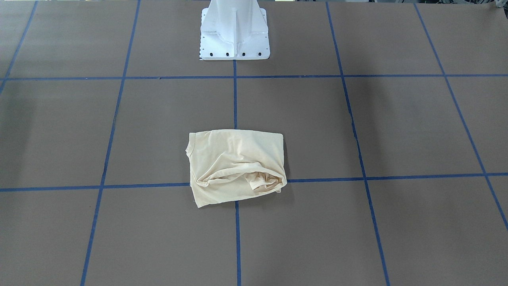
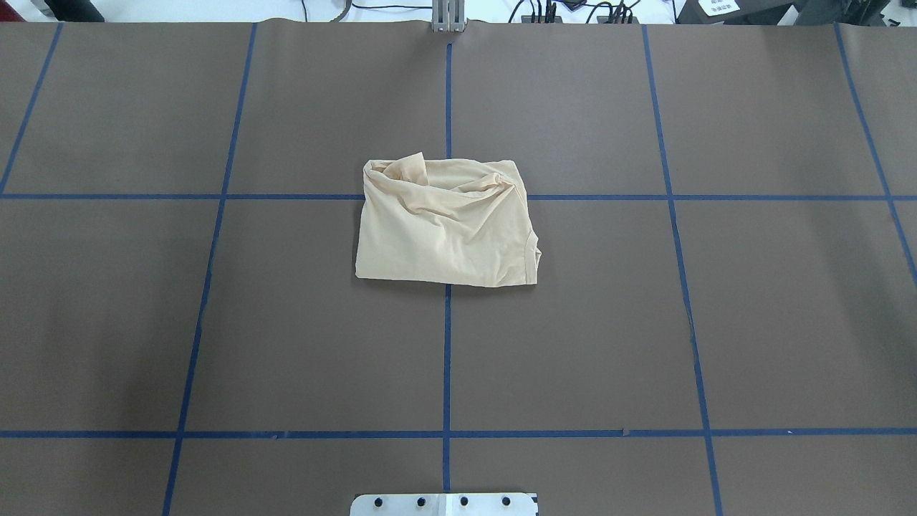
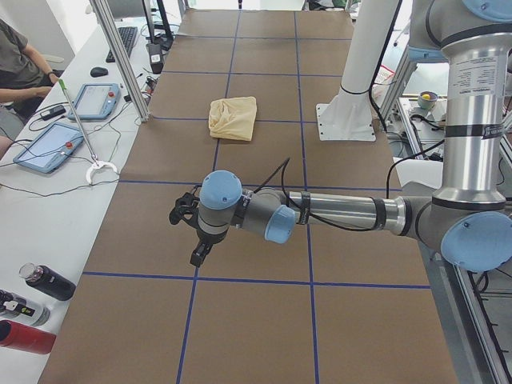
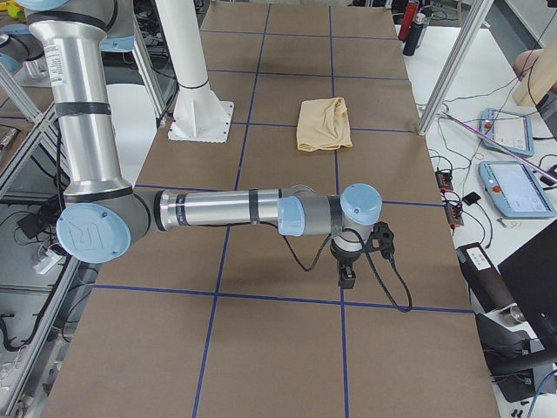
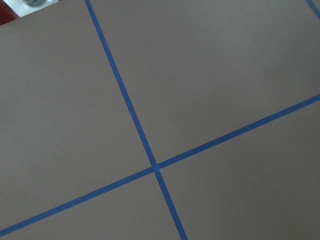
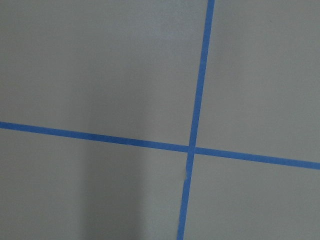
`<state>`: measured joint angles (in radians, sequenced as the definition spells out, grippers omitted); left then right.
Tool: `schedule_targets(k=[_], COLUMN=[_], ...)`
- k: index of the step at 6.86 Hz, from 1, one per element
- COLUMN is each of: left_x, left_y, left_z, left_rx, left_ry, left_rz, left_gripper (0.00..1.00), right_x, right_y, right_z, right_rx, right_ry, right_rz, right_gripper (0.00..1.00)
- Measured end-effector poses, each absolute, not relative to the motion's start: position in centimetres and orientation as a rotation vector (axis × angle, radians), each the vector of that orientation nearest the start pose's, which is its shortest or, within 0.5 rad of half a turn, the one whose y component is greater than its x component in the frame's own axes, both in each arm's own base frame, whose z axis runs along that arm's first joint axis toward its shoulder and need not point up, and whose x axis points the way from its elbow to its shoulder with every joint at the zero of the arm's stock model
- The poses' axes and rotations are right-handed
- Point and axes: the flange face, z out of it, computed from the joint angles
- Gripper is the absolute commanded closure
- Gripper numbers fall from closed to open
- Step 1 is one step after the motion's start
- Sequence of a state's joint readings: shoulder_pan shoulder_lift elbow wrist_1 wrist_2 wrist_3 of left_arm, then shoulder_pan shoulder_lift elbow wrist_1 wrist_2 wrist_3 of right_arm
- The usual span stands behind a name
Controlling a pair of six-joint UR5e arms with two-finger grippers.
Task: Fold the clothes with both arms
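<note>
The clothes are one pale cream-yellow shirt (image 1: 236, 165) lying folded into a rumpled rectangle at the table's middle, over a crossing of blue tape lines (image 2: 444, 226). No print shows on it. My left arm reaches out low over the table far from the shirt (image 3: 233, 118), and its gripper (image 3: 192, 234) hangs above bare brown surface. My right arm is stretched the same way at the other end, its gripper (image 4: 355, 261) well short of the shirt (image 4: 324, 124). Whether either gripper is open or shut I cannot tell. Both wrist views show mostly table and tape.
The white pedestal base (image 1: 235, 35) stands at the robot's side of the table. Side benches hold tablets (image 3: 48, 146), bottles (image 3: 48, 282) and cables. A seated person (image 3: 20, 68) is at the left bench. Aluminium posts (image 4: 448, 70) stand by the table's long edge.
</note>
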<state>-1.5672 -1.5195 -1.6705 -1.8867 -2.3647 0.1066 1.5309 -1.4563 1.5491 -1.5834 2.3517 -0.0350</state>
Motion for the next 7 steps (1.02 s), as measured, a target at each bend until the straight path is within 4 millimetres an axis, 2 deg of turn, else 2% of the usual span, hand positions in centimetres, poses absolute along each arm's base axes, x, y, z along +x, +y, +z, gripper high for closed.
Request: schedule_targets(k=[2, 7], left_x=[-6.0, -5.9], left_y=[-48.8, -48.8], left_z=[59.9, 59.6], left_rx=[0.375, 0.381], left_ry=[0.773, 0.774], left_rz=[0.221, 0.223], left_gripper=[0.0, 0.0], right_x=[4.2, 4.0], right_y=[-53.5, -52.9], right_z=[60.9, 60.8], right_rx=[0.083, 0.078], right_ry=[-0.773, -0.781], right_rz=[-0.104, -0.098], right_gripper=[0.0, 0.0])
